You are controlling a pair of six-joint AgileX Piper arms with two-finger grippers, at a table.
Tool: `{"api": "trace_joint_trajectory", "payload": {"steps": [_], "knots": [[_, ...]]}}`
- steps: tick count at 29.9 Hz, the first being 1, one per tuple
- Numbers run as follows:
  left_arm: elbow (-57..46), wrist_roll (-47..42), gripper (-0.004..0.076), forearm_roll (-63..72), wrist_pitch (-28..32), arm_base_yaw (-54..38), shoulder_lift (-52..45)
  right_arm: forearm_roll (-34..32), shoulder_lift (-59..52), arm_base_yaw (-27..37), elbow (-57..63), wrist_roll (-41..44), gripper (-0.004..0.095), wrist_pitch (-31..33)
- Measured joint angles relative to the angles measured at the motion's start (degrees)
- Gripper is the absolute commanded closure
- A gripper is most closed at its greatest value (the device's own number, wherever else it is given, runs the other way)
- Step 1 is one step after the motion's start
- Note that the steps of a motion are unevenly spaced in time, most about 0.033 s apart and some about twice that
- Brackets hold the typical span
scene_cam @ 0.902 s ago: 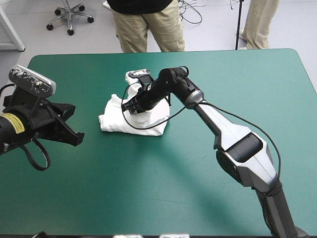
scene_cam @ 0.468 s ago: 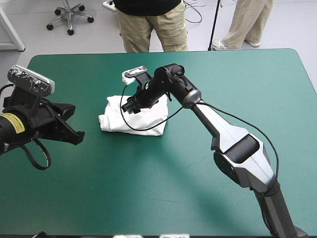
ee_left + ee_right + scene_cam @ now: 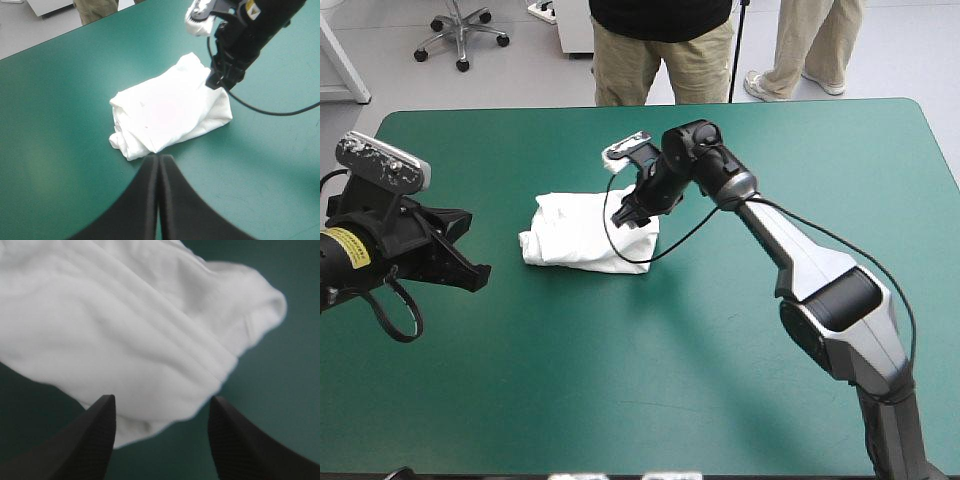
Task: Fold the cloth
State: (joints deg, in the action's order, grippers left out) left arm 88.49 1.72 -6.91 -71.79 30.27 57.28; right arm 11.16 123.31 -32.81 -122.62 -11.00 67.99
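One T-shirt (image 3: 582, 232), two grippers, one table (image 3: 670, 360) under its teal-green cover, and that is the full count. The T-shirt is white and lies as a folded bundle, roughly oblong, flat on the cover in the far half of the table and a little left of its middle. Its top face is smooth with a few soft creases. Layers stack up along the near edge, and the corner toward the left arm is rolled into a thick lip. In the right wrist view the cloth shows long parallel folds running to a rounded, puffy end.

The right gripper (image 3: 632, 212) reaches in from the right and hangs tip-down at the bundle's right end, by its far corner. Its two black fingers stand well apart with nothing clamped between them, and the white cloth lies ahead of and beneath the gap. Whether the tips brush the fabric cannot be told.

The left gripper (image 3: 159, 159) is near the table's left edge, well apart from the T-shirt and pointing toward it. Its black fingers are pressed together into one pointed arch, holding nothing, and the bundle lies straight ahead of the tip on bare cover
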Motion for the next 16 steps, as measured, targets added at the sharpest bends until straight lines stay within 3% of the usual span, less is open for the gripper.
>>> {"api": "trace_joint_trajectory", "payload": {"steps": [7,16], "knots": [[0.0,-1.72,0.0733,0.0,0.0,0.0,0.0,6.42,-5.95,5.81,12.19,-2.53,0.0321,-4.37],[0.0,-4.38,0.0733,0.0,0.0,0.0,0.06,13.37,-3.7,6.14,14.67,-3.78,0.0292,-10.17]]}}
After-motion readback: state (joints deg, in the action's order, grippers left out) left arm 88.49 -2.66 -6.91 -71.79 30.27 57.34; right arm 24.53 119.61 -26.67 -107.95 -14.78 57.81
